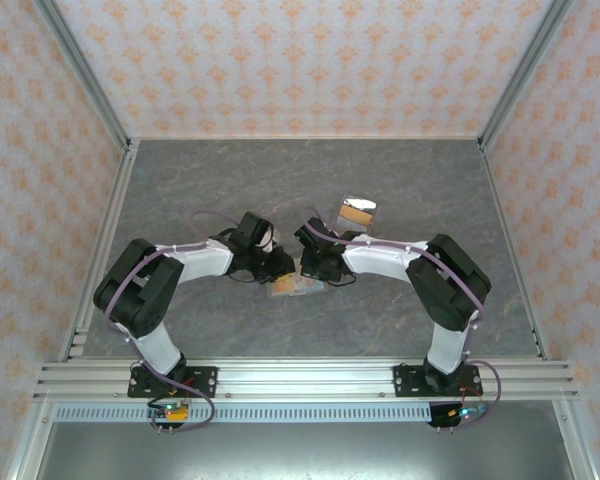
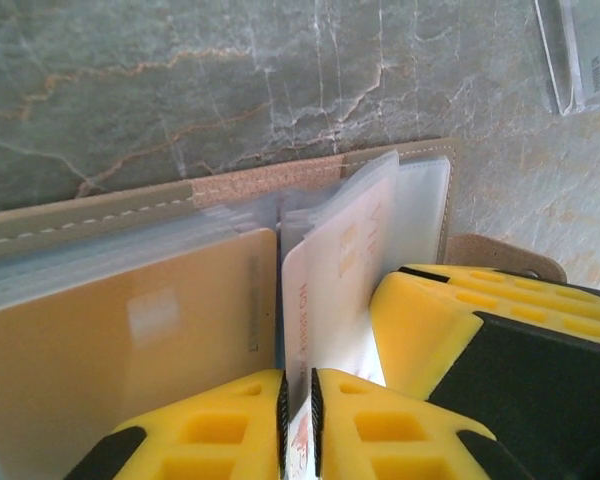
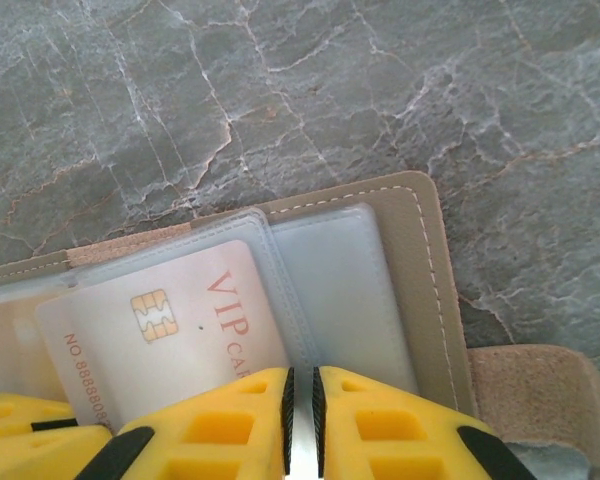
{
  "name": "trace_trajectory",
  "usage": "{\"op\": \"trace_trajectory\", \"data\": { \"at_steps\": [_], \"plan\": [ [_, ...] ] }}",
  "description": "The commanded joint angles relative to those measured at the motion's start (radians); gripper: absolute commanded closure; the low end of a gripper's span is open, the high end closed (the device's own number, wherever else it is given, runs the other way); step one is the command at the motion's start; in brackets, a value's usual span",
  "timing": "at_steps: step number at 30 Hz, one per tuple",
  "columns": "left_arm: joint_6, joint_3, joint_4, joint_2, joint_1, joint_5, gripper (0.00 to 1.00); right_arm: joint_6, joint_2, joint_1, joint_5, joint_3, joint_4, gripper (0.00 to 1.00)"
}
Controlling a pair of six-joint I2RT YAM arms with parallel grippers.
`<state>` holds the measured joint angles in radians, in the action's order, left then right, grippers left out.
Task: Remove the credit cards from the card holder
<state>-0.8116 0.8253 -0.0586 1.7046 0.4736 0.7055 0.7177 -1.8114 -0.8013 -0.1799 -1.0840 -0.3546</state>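
The left gripper (image 2: pixel 298 385) is clamped on the near edge of a white card (image 2: pixel 330 270). The right gripper (image 3: pixel 300 378), almost shut, pinches the neighbouring clear pocket of the card holder (image 3: pixel 435 260). The tan holder lies open mid-table, a gold card (image 2: pixel 120 340) in its left pockets, with bare grey table (image 1: pixel 280 180) beyond its stitched far edge.

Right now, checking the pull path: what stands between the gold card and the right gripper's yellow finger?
In the left wrist view, the pale VIP card stands there, its near edge pinched in the left gripper.
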Motion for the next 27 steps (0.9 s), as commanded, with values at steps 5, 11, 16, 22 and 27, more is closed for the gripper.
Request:
{"op": "trace_trajectory", "data": {
  "at_steps": [5,11,16,22,27],
  "plan": [
    [0.019,-0.020,0.037,-0.054,-0.018,0.029,0.91,0.011,-0.035,0.004,0.029,0.013,-0.066,0.84],
    [0.042,-0.017,-0.035,-0.049,-0.032,-0.003,0.93,0.017,-0.031,0.005,0.057,0.012,-0.089,0.84],
    [0.088,-0.005,-0.138,-0.061,-0.066,-0.047,0.93,0.030,-0.036,0.013,0.075,0.007,-0.121,0.84],
    [0.128,0.013,-0.227,-0.118,-0.086,-0.075,0.93,0.035,-0.038,0.017,0.067,0.010,-0.109,0.84],
    [0.156,0.036,-0.306,-0.165,-0.094,-0.117,0.93,0.021,-0.016,0.017,0.045,0.012,-0.076,0.84]
  ]
}}
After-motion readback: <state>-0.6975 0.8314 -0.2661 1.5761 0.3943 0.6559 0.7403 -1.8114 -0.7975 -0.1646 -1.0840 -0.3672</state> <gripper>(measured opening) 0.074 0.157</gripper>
